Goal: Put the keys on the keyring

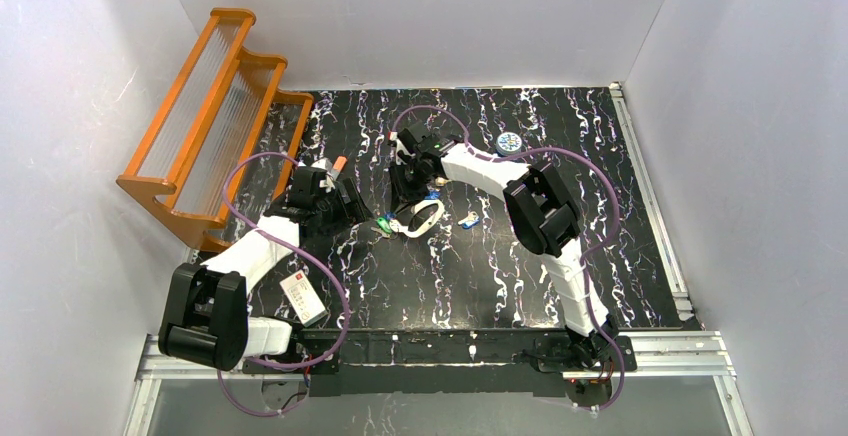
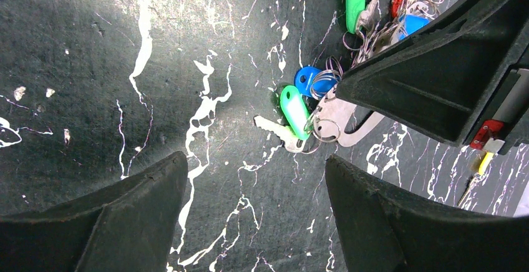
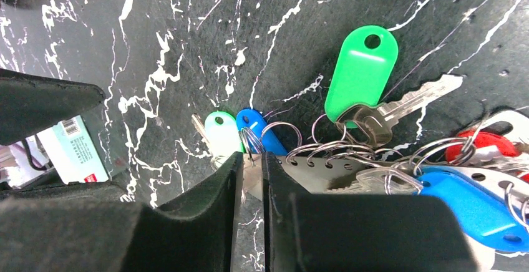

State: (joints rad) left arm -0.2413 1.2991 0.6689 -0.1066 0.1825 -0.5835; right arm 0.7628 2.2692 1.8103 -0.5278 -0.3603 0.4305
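Note:
The keyring (image 1: 428,218) is a pale oval loop lying mid-table; close up it shows as a flat band with small holes (image 3: 324,169). My right gripper (image 3: 252,156) stands over its left end (image 1: 412,194), jaws shut on the band's end. Several keys hang from wire rings in the band's holes: green tag (image 3: 362,72), pale green tag (image 3: 221,136), blue tags (image 3: 256,128) and a red one (image 3: 480,147). My left gripper (image 2: 256,166) is open over bare table just short of a green-tagged key (image 2: 294,110), with nothing between its fingers (image 2: 125,216).
An orange wooden rack (image 1: 210,116) stands at the back left. A small round blue tin (image 1: 509,142) sits behind the right arm. One loose blue key (image 1: 468,220) lies right of the loop. A white card (image 1: 303,298) rests near the left arm's base.

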